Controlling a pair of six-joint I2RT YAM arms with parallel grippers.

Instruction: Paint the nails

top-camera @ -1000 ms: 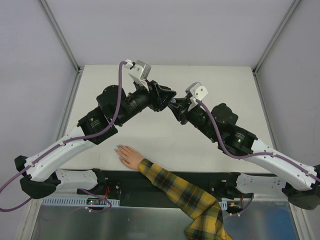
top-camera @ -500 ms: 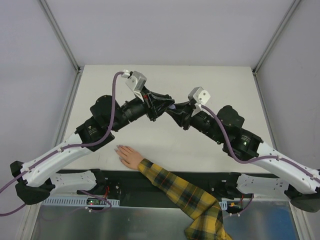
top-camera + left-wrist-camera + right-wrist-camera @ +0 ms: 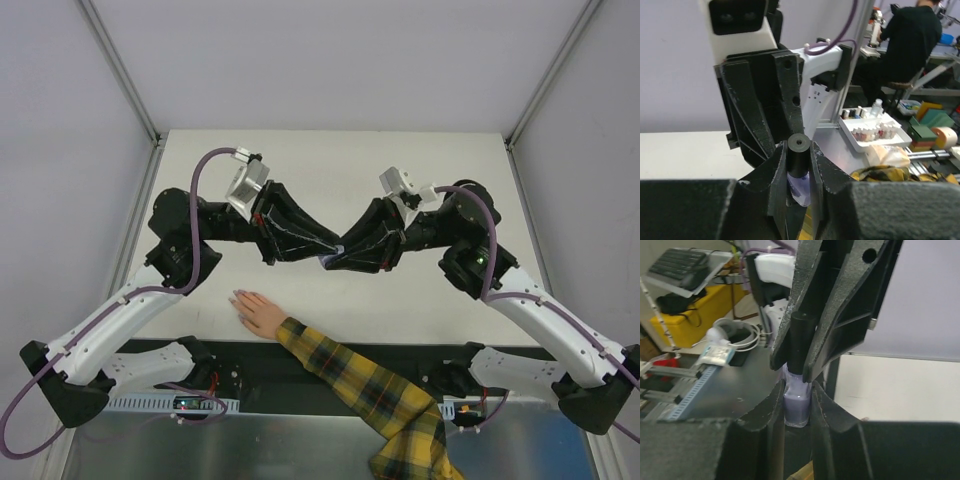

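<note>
"Nails (image 3: 238,297) first: where do they lie, and has any polish reached them?"

"They sit at the fingertips of the mannequin hand (image 3: 258,313). It lies flat on the surface (image 3: 330,160) near the front edge, and its plaid sleeve (image 3: 365,385) trails off toward the robot's side. From above the nails are too small to judge their colour. Nothing touches them, and both arms work farther back, apart from the hand."

"Why do the two arms meet nose to nose?"

"They share the polish bottle (image 3: 800,189). The right pincer (image 3: 797,412) is clamped on the purple glass, and the left pincer (image 3: 799,167) is clamped on the black cap (image 3: 801,340). One steadies the body so the other can turn the cap. It looks like the unscrewing step, since the brush presumably hangs under that cap."

"Why do that away from the hand?"

"Probably so a slip or a drip lands on bare surface rather than on the fingers. Painting has not begun. The cap has to come free first, and then the left arm would carry the brush over to the nails."
</note>
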